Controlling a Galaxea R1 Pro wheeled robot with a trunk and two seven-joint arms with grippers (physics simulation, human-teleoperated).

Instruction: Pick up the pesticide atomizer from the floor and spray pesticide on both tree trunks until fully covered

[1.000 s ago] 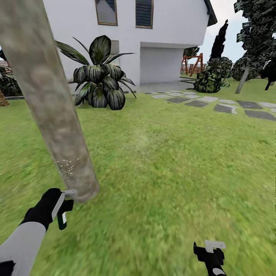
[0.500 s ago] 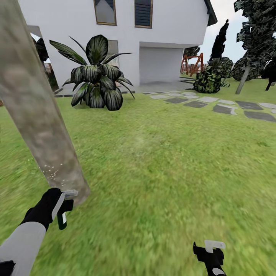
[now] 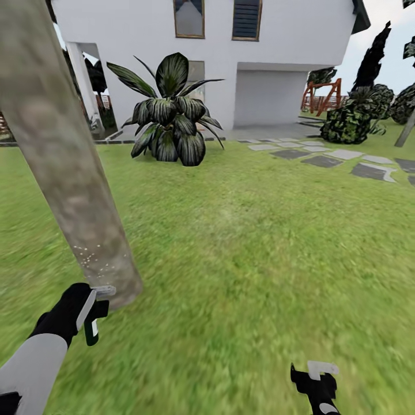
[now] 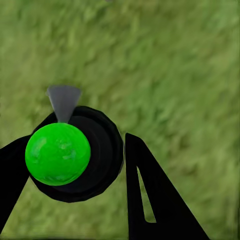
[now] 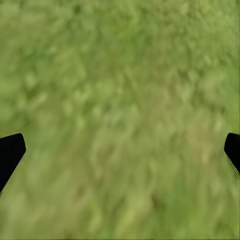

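Your left gripper (image 3: pixel 92 314) clasped the pesticide atomizer (image 4: pixel 58 153), a round bright-green body on a black collar with a grey nozzle, just beside the base of the mottled grey-brown tree trunk (image 3: pixel 63 155), speckled with pale droplets. Your right gripper (image 3: pixel 316 380) hung spread and empty over blurred lawn (image 3: pixel 259 242).

the tree trunk (image 3: pixel 63 155) is cut off by the head view's top edge, so its crown is out of frame. the lawn (image 5: pixel 120 100) is blurred, and the right end effector (image 5: pixel 120 150) shows just dark finger edges at the picture's sides.
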